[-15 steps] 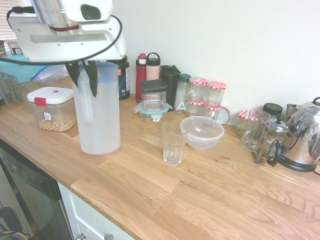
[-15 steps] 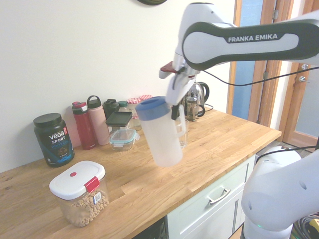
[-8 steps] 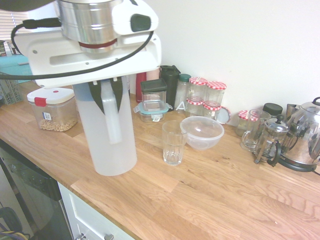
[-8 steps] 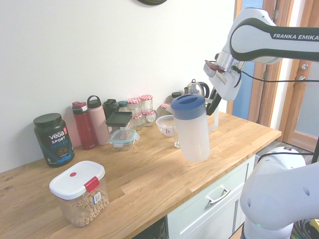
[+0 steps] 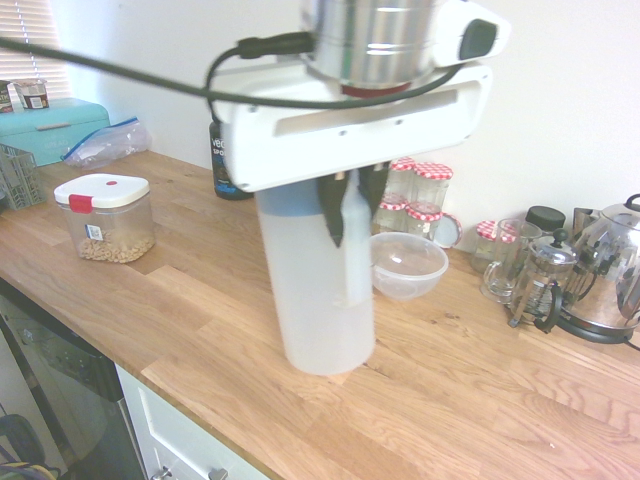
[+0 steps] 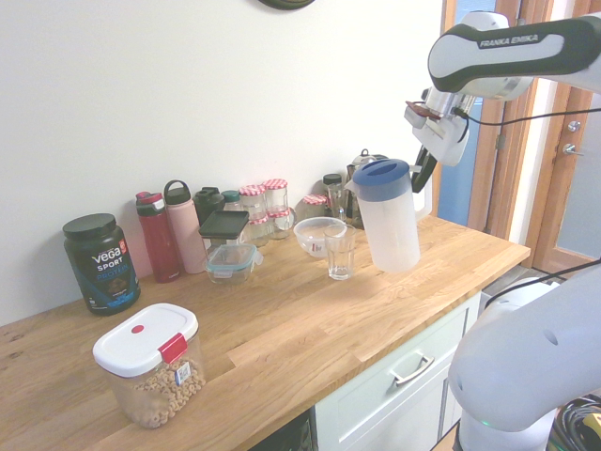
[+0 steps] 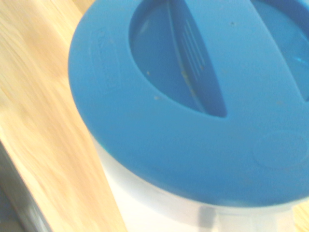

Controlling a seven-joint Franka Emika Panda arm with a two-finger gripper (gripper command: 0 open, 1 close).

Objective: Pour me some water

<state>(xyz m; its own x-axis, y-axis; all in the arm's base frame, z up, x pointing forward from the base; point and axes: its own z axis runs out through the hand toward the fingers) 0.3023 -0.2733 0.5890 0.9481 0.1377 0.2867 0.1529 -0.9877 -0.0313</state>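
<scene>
My gripper (image 5: 352,215) is shut on the side handle of the tall frosted-white jug (image 5: 325,300), which hangs a little above the wooden counter (image 5: 480,400). In the second exterior view the jug (image 6: 392,230) leans slightly and hangs just right of the ribbed drinking glass (image 6: 341,254), with the gripper (image 6: 424,178) behind its handle. The jug hides the glass in the first exterior view. Its blue lid (image 7: 193,96) fills the wrist view. I cannot make out the water through the frosted wall.
A clear bowl (image 5: 405,265) stands just behind the jug. A French press (image 5: 540,280) and steel kettle (image 5: 610,280) are at the right, jars and bottles (image 6: 174,235) along the wall, and a cereal box (image 5: 105,215) at the left. The counter's front edge is close.
The arm has carried the jug along the counter from near the cereal box, past the glass, to the kettle side of it. The grip on the handle has held.
</scene>
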